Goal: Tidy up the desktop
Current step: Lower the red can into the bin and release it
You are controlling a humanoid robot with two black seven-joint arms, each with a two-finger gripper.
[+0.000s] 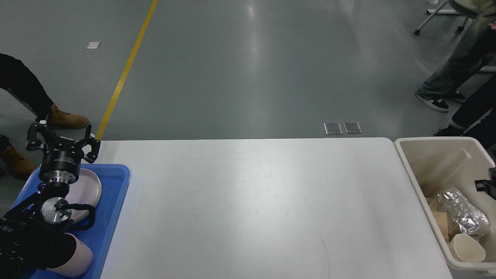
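Tabletop (252, 201), white with rounded far corners, is seen filling the middle of the head view, its surface bare apart from a few faint marks near the front edge. Blue tray (114, 217) is set at the left end of it. A pink cup (75, 257) is lying on its side at the near end of the tray, partly hidden by the left arm. A pale pink plate (91, 190) is resting further back in the tray, also partly covered by the arm.

Left gripper (62, 141) is held above the far end of the tray, with its fingers (91, 147) spread apart and nothing between them. The right gripper is barely seen: only a small dark part (487, 186) is caught at the right edge, so its fingers cannot be told.

Beige bin (407, 162) is placed just beside the right end of the tabletop. Inside it, a paper cup (467, 248), crumpled foil wrapping (463, 213) and some brownish pieces are seen.

Beyond the tabletop, grey floor is crossed by a yellow line (126, 71). Two metal floor plates (343, 128) are set near the far edge. Legs and shoes of people are seen at the left (64, 120) and right (436, 101) edges.
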